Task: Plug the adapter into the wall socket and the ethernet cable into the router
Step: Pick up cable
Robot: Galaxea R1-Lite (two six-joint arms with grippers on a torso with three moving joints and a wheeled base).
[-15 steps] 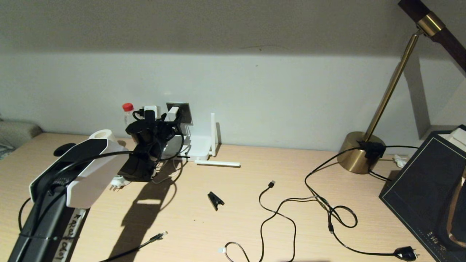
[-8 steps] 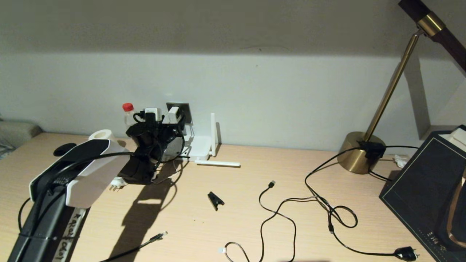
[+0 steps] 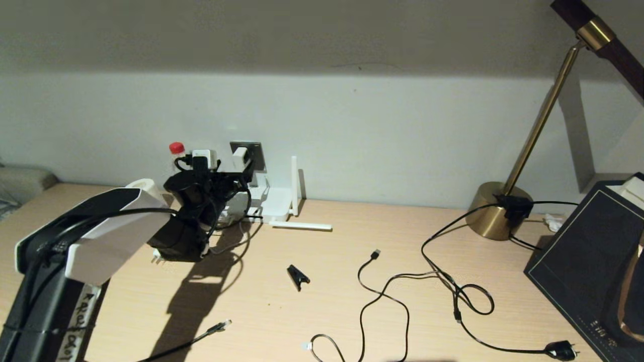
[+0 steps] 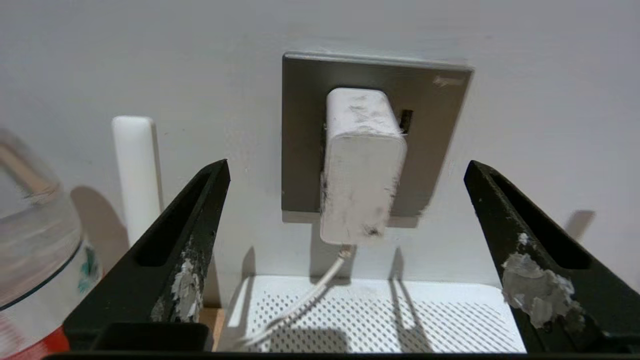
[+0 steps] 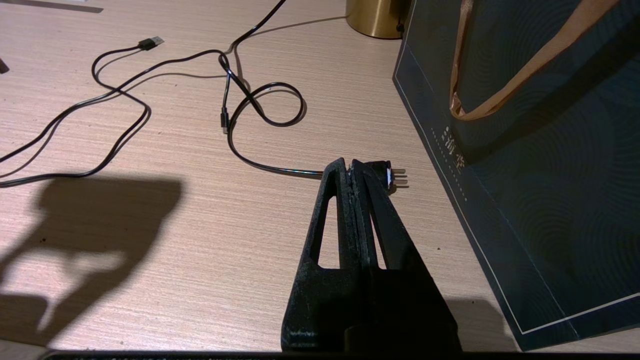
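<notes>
Pulled left gripper (image 4: 345, 250) back, fingers spread, off adapter (image 4: 361, 165) seated in wall socket (image 4: 435, 145); next grab ethernet cable (image 3: 211, 332) for router (image 3: 275, 203); right gripper (image 5: 356, 167) pressed together

White adapter (image 4: 362, 165) seated in grey wall socket (image 4: 440, 125) — router (image 3: 275, 205) flat beneath, ethernet cable (image 3: 216, 329) loose.

The desk (image 3: 322, 281) is seen from above and in front in the head view, facing the far wall. The wall socket (image 4: 425, 125) is viewed closely, head-on, from the left wrist. The near right desk, with the lamp cord (image 5: 260, 107) shared with the head view (image 3: 468, 296), is looked down on from the right wrist.
</notes>
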